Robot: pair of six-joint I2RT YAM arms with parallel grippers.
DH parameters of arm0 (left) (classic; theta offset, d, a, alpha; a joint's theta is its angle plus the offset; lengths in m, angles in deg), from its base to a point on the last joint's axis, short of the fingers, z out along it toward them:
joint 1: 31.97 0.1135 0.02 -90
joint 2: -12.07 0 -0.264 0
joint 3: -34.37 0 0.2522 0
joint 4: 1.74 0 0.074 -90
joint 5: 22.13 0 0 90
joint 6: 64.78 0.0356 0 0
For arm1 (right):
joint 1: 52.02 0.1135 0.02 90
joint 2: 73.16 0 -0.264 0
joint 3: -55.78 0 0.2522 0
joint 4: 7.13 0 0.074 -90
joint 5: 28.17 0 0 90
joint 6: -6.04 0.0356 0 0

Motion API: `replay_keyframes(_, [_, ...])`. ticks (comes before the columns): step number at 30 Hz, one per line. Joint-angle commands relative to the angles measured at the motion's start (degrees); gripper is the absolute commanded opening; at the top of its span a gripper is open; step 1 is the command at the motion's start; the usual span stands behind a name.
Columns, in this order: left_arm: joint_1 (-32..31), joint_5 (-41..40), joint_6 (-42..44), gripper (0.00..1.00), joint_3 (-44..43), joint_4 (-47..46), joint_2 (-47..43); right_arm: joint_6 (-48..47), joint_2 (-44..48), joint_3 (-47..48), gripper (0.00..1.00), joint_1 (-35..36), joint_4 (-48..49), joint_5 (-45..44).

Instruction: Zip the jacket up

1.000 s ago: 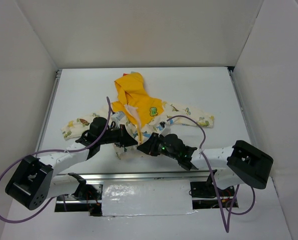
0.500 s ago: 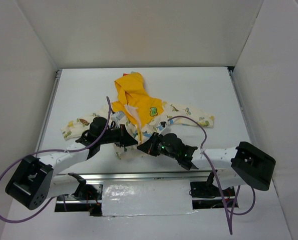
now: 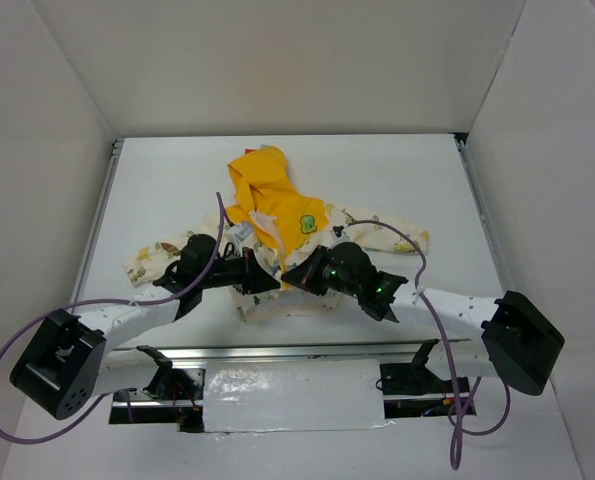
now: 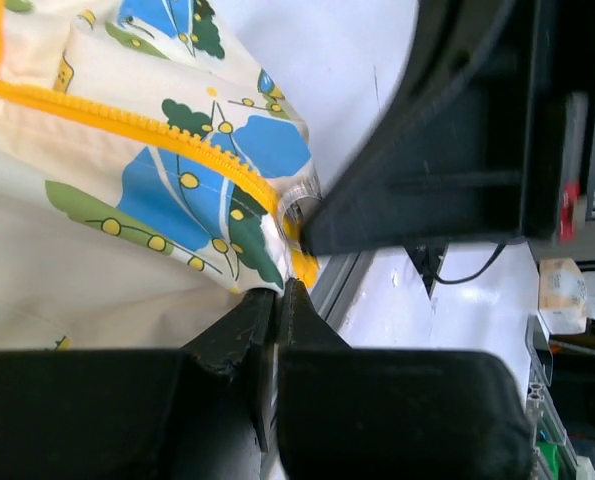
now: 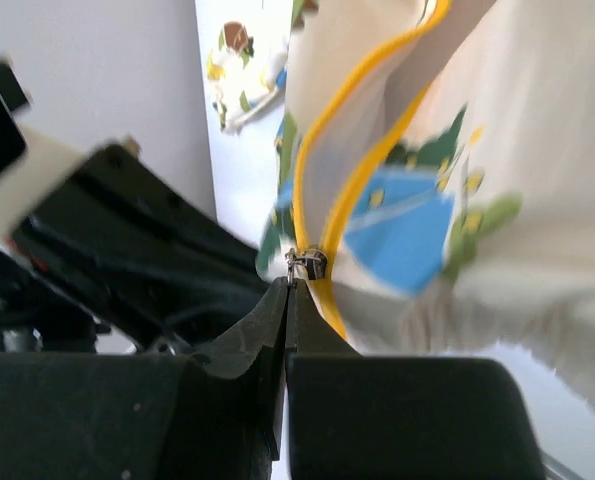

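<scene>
Top: jacket (image 3: 277,225) on table (image 3: 397,180), just ahead of left gripper (image 3: 267,285) and right gripper (image 3: 292,272), both at its hem; left wrist: fingers (image 4: 239,335) pressed together, pinching hem (image 4: 267,270) beside yellow zipper (image 4: 177,155); right wrist: tips pinched shut on zipper pull (image 5: 299,264).

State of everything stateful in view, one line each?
Cream cartoon-print child's jacket with yellow hood: lying spread, front open.
Yellow front zipper: metal slider at the bottom, tracks apart above it.
Left gripper: shut on the jacket's bottom edge.
Right gripper: shut on the slider.
</scene>
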Motion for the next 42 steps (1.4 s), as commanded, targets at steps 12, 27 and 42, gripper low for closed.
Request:
replay_keyframes(12, [-4.33,0.93,2.44,0.00,-0.15,3.33,1.12,-0.21,-5.72,8.72,0.00,-11.41,4.59,8.59])
replay_keyframes(27, [-11.45,-15.93,-1.16,0.00,1.09,11.76,-4.15,-5.83,-45.08,71.69,0.00,-41.89,-20.80,12.37])
replay_keyframes(42, [-11.81,-29.39,-2.82,0.44,-6.37,18.00,2.26,-21.30,-47.47,95.64,0.51,-43.32,-30.65,20.89])
